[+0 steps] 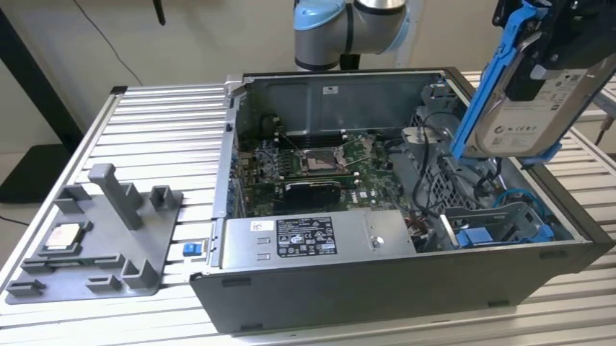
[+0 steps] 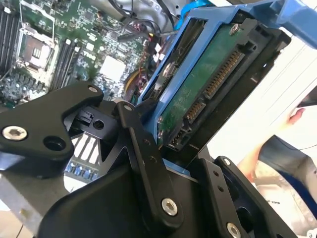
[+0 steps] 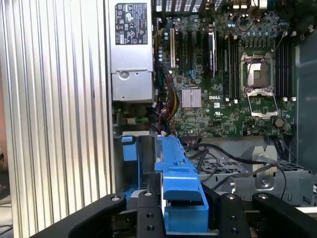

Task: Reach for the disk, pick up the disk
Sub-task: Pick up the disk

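One disk (image 1: 527, 108), blue-railed, clamped in the one gripper (image 1: 553, 50). One open computer case (image 1: 385, 288) below the gripper, holding one motherboard (image 1: 318, 162) and one power supply (image 1: 318, 238). One grey fixture tray (image 1: 97, 238) well apart, bearing one processor chip (image 1: 63, 236).

disk (image 1: 524, 108) top cut off by frame edge

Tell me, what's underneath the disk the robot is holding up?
Below the lifted disk sits the open computer case, with cables and a blue drive bay. The disk hides part of the case's right side.
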Controlling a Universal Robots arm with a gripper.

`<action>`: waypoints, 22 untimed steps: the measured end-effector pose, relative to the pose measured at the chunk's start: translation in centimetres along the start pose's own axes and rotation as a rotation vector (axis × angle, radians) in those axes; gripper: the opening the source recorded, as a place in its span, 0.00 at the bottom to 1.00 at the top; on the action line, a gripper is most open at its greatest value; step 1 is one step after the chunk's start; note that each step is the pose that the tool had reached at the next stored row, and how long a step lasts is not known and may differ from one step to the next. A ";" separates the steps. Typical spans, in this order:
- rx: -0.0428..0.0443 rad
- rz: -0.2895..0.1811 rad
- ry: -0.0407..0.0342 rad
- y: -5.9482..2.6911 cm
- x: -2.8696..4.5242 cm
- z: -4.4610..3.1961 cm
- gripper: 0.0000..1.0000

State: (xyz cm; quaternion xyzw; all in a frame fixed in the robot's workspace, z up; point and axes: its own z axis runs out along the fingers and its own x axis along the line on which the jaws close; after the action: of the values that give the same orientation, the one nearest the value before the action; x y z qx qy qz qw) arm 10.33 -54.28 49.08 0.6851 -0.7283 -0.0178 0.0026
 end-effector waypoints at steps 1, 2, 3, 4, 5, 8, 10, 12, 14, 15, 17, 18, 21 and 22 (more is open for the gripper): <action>-0.0003 -0.001 0.0001 -0.02 0.29 0.05 0.00; -0.0008 -0.001 0.0001 -0.03 0.57 0.11 0.00; -0.0014 -0.002 0.0002 -0.05 0.86 0.17 0.00; -0.0021 -0.003 0.0002 -0.07 1.15 0.25 0.00; -0.0030 -0.004 0.0002 -0.09 1.41 0.33 0.00; -0.0060 -0.014 0.0006 -0.13 1.84 0.67 0.00; -0.0068 -0.027 0.0012 -0.16 1.95 0.98 0.00; -0.0073 -0.045 0.0021 -0.19 1.98 1.28 0.00; -0.0077 -0.067 0.0025 -0.22 2.00 1.59 0.00; -0.0079 -0.077 0.0027 -0.24 2.03 1.75 0.00; -0.0082 -0.093 0.0033 -0.27 2.09 2.05 0.00; -0.0084 -0.100 0.0036 -0.28 2.12 2.19 0.00; -0.0087 -0.117 0.0043 -0.30 2.30 2.47 0.00; -0.0088 -0.120 0.0042 -0.31 2.32 2.49 0.00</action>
State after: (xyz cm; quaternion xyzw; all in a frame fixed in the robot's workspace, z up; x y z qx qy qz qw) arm 10.43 -56.57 46.54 0.7276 -0.6857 -0.0197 0.0061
